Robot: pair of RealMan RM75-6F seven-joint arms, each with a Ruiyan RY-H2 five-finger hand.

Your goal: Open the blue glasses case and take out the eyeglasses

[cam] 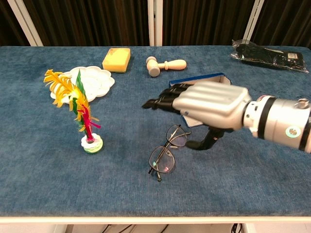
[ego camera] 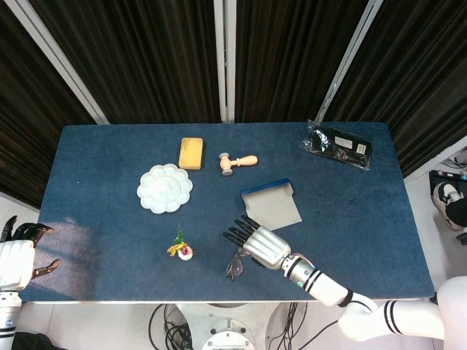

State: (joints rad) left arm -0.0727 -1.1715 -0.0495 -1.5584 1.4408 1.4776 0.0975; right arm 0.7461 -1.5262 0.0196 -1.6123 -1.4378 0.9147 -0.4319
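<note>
The right hand (cam: 206, 104) has a silver, ribbed back shell and black fingers (cam: 160, 101) — behind it a silver wrist with black bands and a small green mark, then a white forearm. The left hand (ego camera: 16, 257) shows a white shell and dark fingers (ego camera: 23, 231).

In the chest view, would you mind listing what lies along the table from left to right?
Feathered shuttlecock → white palette tray → yellow sponge → wooden mallet → right hand → black packet.
</note>
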